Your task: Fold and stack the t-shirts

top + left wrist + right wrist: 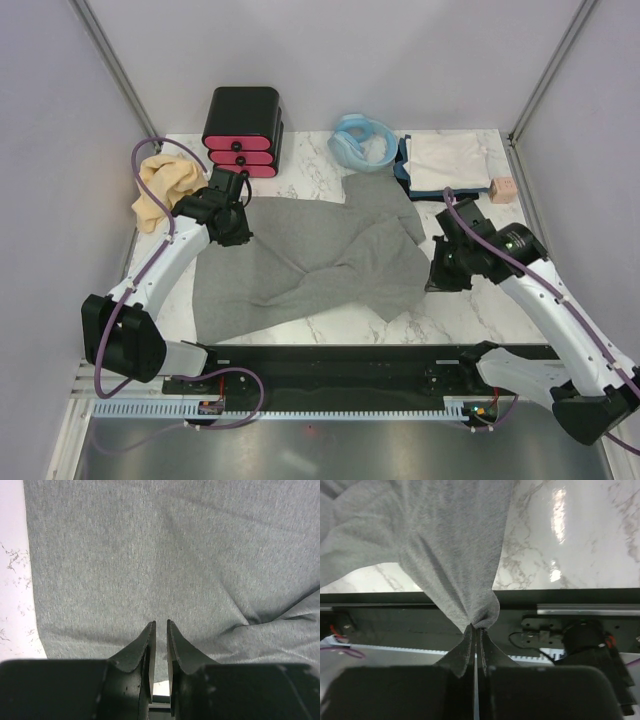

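The large heather-grey t-shirt (310, 265) lies spread and creased across the middle of the marble table (330, 325). My left gripper (236, 230) hovers over its far left corner. In the left wrist view the jaws (161, 624) stand a narrow gap apart over flat grey cloth (175, 555), with nothing between them. My right gripper (438, 278) is at the shirt's right edge, and in the right wrist view it (479, 628) is shut on a bunched fold of the grey shirt (450, 540), lifted off the table. A tan-yellow t-shirt (160, 188) lies crumpled at the far left. A folded whitish t-shirt (448, 160) rests on a dark navy one (402, 172) at the back right.
A black box with pink drawers (243, 132) stands at the back, beside a light-blue coiled hose (362, 142). A small pink block (502, 189) sits next to the folded pile. The black mounting rail (350, 365) runs along the near edge.
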Controlling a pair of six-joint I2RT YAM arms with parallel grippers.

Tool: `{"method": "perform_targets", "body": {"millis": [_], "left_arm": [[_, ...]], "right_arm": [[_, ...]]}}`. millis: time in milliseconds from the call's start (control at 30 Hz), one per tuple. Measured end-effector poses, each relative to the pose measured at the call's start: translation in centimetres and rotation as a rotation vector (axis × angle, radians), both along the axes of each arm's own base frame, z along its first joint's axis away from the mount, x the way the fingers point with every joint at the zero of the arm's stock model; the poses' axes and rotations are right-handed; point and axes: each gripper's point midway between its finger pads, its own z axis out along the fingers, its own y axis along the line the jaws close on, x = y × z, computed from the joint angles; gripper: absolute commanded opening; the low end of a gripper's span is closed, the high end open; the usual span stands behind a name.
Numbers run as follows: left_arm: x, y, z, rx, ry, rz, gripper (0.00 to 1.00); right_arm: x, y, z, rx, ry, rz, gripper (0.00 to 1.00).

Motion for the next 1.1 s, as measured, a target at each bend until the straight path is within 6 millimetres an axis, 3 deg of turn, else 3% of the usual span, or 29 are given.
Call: {"method": "perform_targets", "body": {"millis": [300, 500, 733, 867, 1100], "left_arm": [[0.2, -0.4, 0.2, -0.021, -0.013, -0.01, 0.21], [0.4, -0.5, 0.3, -0.025, -0.02, -0.011, 0.21], [0.4, -0.5, 0.3, -0.022, -0.02, -0.019, 0.21], [0.4, -0.5, 0.3, -0.017, -0.02, -0.028, 0.21], [0.7, -0.5, 0.9, -0.015, -0.037, -0.042, 0.21]], "right_arm": [[-3.1, 3.0, 1.1, 0.123, 0.03, -0.029, 0.0], [-4.1, 4.0, 1.5, 0.156, 0.028, -0.069, 0.0], [-4.4, 2.9, 2.3, 0.187, -0.046, -0.133, 0.0], [-5.0, 1.7, 0.7, 0.172, -0.041, -0.18, 0.0], [-4.9, 0.5, -0.4, 0.113, -0.053, -0.212, 0.18]]}}
